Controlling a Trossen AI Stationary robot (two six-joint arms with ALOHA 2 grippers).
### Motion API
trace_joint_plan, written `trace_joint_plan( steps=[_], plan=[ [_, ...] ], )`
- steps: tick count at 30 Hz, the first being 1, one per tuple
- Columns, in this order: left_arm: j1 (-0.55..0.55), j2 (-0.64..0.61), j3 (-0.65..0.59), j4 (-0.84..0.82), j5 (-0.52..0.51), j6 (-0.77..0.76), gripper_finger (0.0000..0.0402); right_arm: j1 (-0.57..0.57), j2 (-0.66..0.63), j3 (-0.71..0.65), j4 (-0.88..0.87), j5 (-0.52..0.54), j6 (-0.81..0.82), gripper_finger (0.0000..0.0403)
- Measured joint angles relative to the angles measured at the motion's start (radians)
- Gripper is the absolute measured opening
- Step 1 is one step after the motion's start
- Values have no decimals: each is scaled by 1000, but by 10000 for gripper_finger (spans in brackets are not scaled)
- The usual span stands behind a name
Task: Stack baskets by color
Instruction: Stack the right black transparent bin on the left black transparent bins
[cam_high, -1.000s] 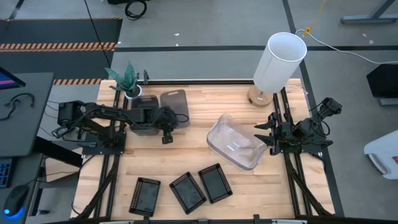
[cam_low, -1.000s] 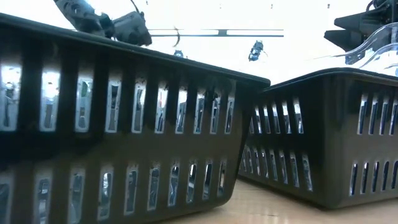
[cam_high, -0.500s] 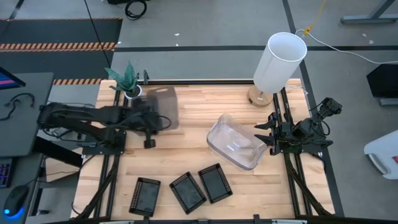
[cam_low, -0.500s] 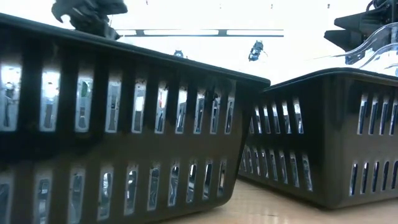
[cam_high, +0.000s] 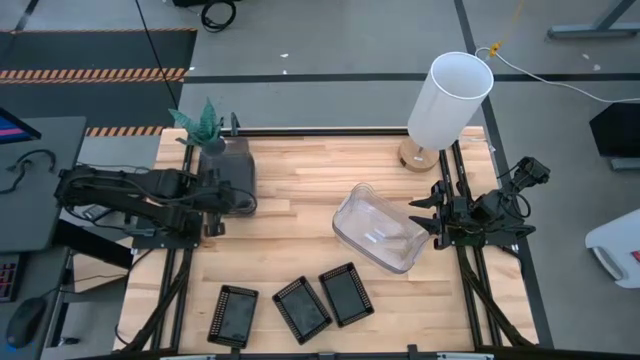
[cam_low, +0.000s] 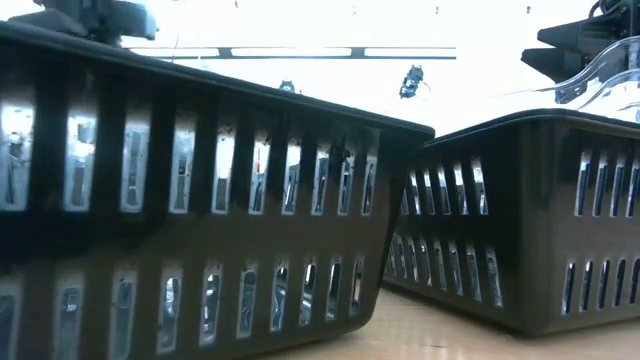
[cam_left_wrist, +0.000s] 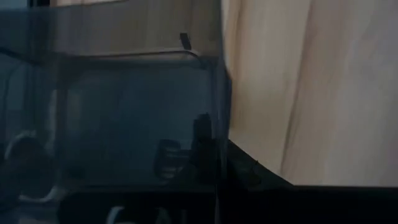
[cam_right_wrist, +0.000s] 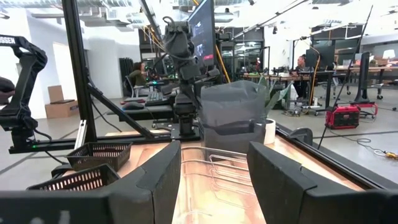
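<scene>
My left gripper (cam_high: 228, 195) is shut on a smoky grey basket (cam_high: 228, 165) at the table's far left, beside the plant. In the right wrist view this basket (cam_right_wrist: 231, 102) hangs tilted just above another grey basket (cam_right_wrist: 229, 134) that stands on the table. My right gripper (cam_right_wrist: 214, 180) is open at the right end of the clear basket (cam_high: 373, 232); I cannot tell whether it touches it. Three small black baskets (cam_high: 232, 315) (cam_high: 302, 308) (cam_high: 346, 294) stand in a row by the near edge. My left gripper holds the grey basket by its wall on the table's near side (cam_right_wrist: 204, 106), with the fingers slanting down from above. The arm hides the exact place of contact. The basket is tilted over the lower grey basket; whether the two touch, I cannot tell.
A white cylindrical lamp (cam_high: 450, 100) stands at the far right and a small potted plant (cam_high: 205, 125) at the far left, close behind the held basket. Bare wood lies in the table's middle (cam_high: 300, 220). Black basket walls (cam_low: 200, 200) fill the low view.
My left gripper, shut all along, has gone up and toward the table's left edge with the grey basket. The basket has come off the table's far middle, tipped, and now hangs over the other grey basket beside the plant.
</scene>
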Motion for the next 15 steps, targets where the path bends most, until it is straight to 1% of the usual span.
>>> trace_joint_plan(
  steps=[3,7,12,15],
  plan=[
    [0,2,0,-35,-2,4,4,0,0,0,0,0,0,189],
    [0,3,-25,-36,0,51,4,0,0,0,0,0,0,189],
    [1,3,-91,-19,27,98,4,0,0,0,0,0,0,189],
    [1,3,-103,1,58,108,9,0,0,0,0,0,0,189]
  ],
)
